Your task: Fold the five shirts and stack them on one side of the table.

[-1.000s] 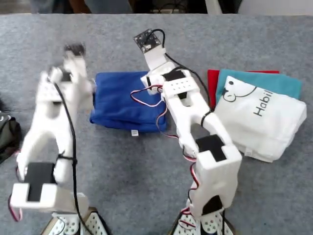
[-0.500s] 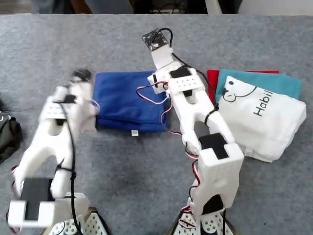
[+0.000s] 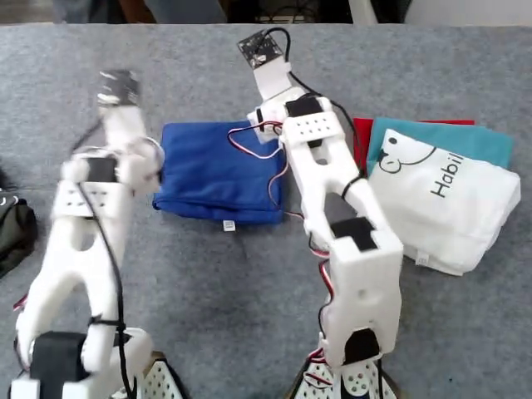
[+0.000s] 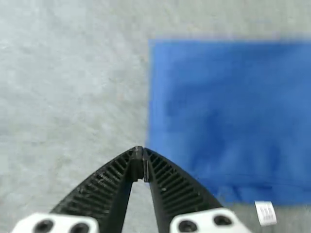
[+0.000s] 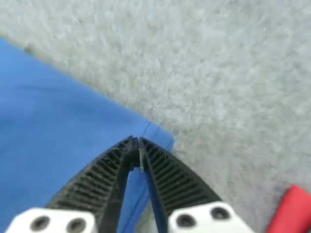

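On the grey table (image 3: 432, 75) I see the white-topped shirt pile (image 3: 449, 199) beside the folded blue shirt (image 3: 208, 179), my left gripper (image 4: 139, 164) closed just off its edge, my right gripper (image 5: 138, 154) closed over its corner

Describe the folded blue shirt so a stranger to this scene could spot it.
On the grey fabric-topped table, look between the two white robot arms. The folded royal-blue cloth shirt lies there alone, a small white tag at its edge; the red, teal and white shirts are piled apart.
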Robot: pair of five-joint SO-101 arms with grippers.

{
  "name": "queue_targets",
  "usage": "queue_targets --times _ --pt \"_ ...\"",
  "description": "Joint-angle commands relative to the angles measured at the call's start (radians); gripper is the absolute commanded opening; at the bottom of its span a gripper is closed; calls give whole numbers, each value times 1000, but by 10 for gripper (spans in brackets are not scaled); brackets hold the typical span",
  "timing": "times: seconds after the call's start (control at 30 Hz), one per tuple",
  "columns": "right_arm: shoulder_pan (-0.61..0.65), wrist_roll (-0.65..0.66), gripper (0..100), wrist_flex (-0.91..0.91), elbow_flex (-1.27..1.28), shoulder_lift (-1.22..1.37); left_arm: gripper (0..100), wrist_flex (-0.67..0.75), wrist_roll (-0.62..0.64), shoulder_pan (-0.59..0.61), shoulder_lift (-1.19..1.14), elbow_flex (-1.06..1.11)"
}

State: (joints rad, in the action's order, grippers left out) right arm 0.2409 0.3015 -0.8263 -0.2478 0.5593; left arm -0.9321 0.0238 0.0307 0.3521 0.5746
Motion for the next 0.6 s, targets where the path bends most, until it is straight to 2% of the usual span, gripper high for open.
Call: queue_targets --times 0.0,0.1,0.23,0.43,0.57 --pt "-34 -8 14 -14 -102 59 29 72 6 -82 -63 81" --pt "-61 -8 14 -61 -176 114 29 135 5 -107 -147 143" --pt "-58 -8 14 -150 -275 177 29 229 11 -74 -262 173" --pt "-61 -8 14 -278 -441 220 29 183 11 -64 -272 93" --pt "-64 -8 14 -358 -582 225 29 87 11 -71 -184 15"
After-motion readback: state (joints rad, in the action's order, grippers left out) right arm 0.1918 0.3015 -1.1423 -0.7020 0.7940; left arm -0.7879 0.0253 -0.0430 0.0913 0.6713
